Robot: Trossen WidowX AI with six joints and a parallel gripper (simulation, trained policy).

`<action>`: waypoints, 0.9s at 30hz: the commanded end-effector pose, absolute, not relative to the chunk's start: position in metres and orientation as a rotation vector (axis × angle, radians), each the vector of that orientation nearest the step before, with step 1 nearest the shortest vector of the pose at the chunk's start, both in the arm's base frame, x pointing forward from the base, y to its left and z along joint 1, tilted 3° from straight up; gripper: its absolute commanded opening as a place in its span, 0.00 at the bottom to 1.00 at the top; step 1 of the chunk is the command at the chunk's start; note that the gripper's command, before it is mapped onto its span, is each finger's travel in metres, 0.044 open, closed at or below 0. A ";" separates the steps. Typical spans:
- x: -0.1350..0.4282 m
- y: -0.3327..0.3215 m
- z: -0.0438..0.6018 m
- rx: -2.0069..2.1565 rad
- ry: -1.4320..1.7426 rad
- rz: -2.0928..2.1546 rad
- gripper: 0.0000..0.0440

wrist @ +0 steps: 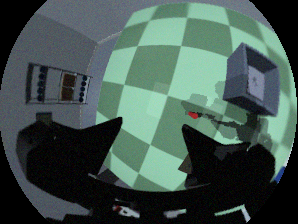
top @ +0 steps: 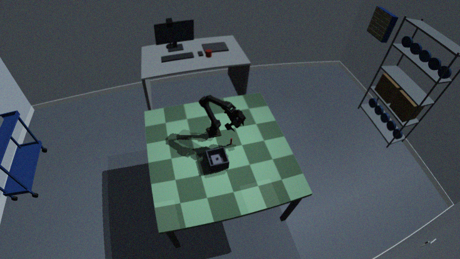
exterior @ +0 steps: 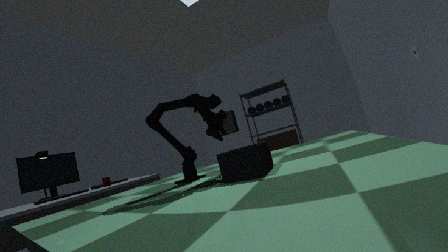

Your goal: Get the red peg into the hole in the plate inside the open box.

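The checkered green surface (top: 265, 172) (exterior: 297, 219) (wrist: 210, 30) is the largest thing near the arm, and all the task's things are carried by it. The black arm (top: 209, 111) (exterior: 170, 137) is mounted on it, bent high at the elbow, with its forward end angled downward. The open box (top: 218, 166) (exterior: 246, 162) (wrist: 242, 92) is seated on the surface near the arm's foot; its walls are dark, and its inside is shown from above. The gripper (top: 236, 127) (exterior: 223, 129) (wrist: 153, 123) is held in the air above the surface, its fingers spread almost as wide as they go, and nothing is gripped between them. At the bottom of the box a pale plate (top: 213, 161) (wrist: 256, 88) can be seen, marked by a small dark hole near its middle. The red peg (top: 231, 141) (wrist: 193, 115), the smallest of these, is stood upright on the surface, outside the box and near it, well apart from the fingers.
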State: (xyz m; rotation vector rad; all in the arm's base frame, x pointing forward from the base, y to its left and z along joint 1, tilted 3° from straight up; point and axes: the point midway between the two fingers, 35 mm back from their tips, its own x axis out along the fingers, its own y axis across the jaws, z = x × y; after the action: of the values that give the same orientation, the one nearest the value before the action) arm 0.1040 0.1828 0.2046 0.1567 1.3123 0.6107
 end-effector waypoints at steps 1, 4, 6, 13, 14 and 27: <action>0.110 0.176 0.193 0.231 1.354 0.487 1.00; 0.114 0.171 0.184 0.290 1.381 0.393 1.00; 0.116 0.168 0.178 0.330 1.397 0.330 1.00; 0.124 0.157 0.152 0.469 1.439 0.106 1.00; 0.125 0.156 0.148 0.489 1.443 0.074 1.00; 0.139 0.151 0.086 0.749 1.424 -0.242 1.00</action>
State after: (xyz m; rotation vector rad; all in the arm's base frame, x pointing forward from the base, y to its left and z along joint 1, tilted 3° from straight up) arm 0.1359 0.1518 0.0994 0.6969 1.4378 -0.1866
